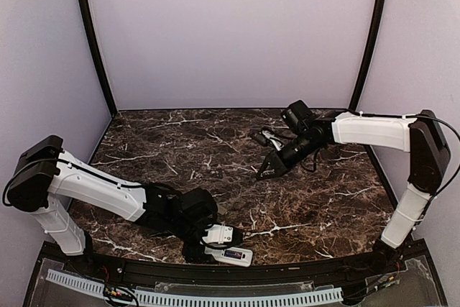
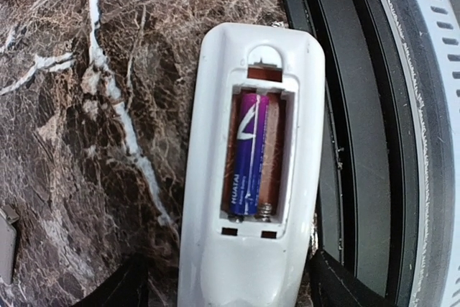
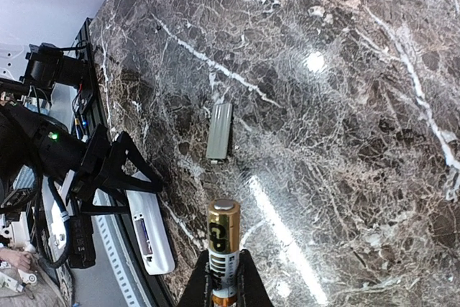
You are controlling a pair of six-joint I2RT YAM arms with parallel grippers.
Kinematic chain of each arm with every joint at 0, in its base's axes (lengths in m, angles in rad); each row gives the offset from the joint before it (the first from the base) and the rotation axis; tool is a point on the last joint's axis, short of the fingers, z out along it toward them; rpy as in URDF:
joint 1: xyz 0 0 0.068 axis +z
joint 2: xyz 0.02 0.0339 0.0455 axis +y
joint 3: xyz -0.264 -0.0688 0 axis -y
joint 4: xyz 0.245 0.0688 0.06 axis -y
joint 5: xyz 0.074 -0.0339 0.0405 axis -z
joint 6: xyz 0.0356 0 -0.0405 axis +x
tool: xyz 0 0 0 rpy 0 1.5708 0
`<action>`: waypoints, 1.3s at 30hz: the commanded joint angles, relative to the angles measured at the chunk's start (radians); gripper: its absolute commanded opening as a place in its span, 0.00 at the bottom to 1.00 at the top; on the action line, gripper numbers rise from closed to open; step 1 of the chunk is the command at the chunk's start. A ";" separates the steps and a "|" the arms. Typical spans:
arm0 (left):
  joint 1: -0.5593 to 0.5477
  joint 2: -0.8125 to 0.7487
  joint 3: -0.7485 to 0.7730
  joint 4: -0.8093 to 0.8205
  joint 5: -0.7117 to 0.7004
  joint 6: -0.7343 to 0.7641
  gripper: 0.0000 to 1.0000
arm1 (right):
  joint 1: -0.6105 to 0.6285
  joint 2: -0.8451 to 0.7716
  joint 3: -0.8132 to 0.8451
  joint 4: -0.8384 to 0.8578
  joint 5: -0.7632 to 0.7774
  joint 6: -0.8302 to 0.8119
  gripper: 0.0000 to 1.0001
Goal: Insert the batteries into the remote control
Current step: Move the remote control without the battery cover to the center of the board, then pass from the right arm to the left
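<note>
The table (image 3: 345,106) is dark, white-veined stone or a stone-look laminate, polished to a reflective gloss. The remote control (image 2: 215,141) is smooth white plastic, softly shiny. The purple battery (image 2: 248,149) has a glossy wrap; the gold-and-black battery (image 3: 223,249) gleams like metal. The grey piece (image 3: 219,131) looks matt, probably plastic.

Slim white plastic remote control (image 2: 248,264) lay back-up on dark brown marble table (image 2: 86,106), compartment open: one purple cylindrical battery (image 2: 246,152) in left-hand slot, other slot showing its spring. Black gripper fingers (image 2: 122,289) flanked its near end.
</note>
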State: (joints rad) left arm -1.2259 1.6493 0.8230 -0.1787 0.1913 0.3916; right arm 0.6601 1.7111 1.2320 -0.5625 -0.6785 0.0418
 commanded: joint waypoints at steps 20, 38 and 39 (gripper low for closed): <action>0.171 -0.343 -0.014 0.227 -0.138 -0.349 0.80 | 0.018 -0.126 0.090 -0.150 0.101 0.023 0.00; 0.475 -0.142 0.154 0.535 -0.174 -0.501 0.87 | -0.092 -0.072 0.000 0.155 0.037 -0.156 0.00; 0.476 -0.148 0.145 0.540 -0.179 -0.510 0.88 | -0.092 -0.079 -0.013 0.152 0.046 -0.139 0.00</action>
State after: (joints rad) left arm -0.7567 1.5345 0.9958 0.2432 0.0483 -0.0658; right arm 0.5644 1.6352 1.2560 -0.4816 -0.6388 -0.0872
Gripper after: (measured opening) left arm 0.864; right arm 0.063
